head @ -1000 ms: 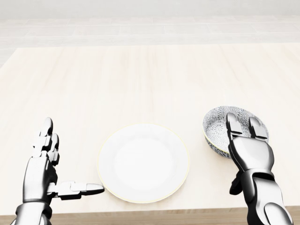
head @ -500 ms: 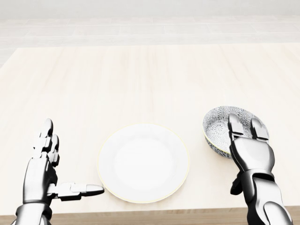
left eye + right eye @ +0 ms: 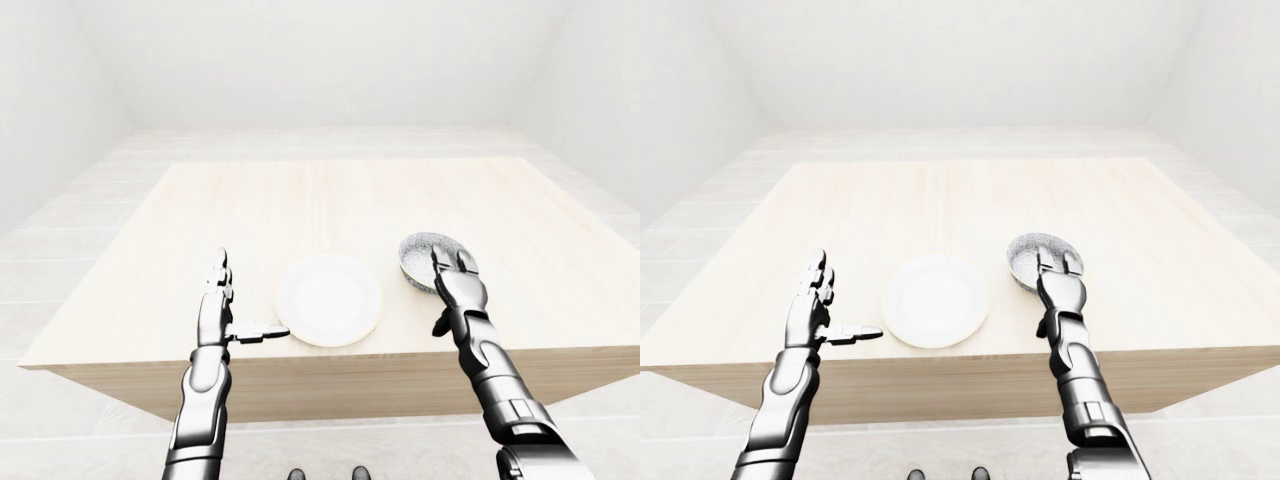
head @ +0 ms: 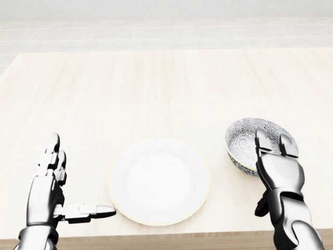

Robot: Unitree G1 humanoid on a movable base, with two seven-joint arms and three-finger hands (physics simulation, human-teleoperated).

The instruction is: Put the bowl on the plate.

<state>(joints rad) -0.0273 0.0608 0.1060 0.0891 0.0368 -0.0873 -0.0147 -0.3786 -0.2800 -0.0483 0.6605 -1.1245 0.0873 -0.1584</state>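
Observation:
A white round plate (image 4: 159, 180) lies near the bottom middle of the head view on the pale wooden table (image 4: 156, 88). To its right stands a blue-and-white patterned bowl (image 4: 247, 137), upright on the table and apart from the plate. My right hand (image 4: 272, 148) hangs over the bowl's near rim with two fingers (image 4: 261, 139) stretched across it and the thumb (image 4: 261, 205) below, open, not closed round it. My left hand (image 4: 61, 182) rests left of the plate, open, fingers pointing up and thumb pointing toward the plate.
The table's near edge (image 4: 156, 240) runs along the bottom of the head view, just under the plate and both wrists. In the left-eye view the table (image 3: 350, 200) stands alone on a light tiled floor (image 3: 60, 250) between white walls.
The right hand has crept slightly lower and to the right over the bowl's rim. The left hand has dropped very slightly. Bowl and plate have not moved.

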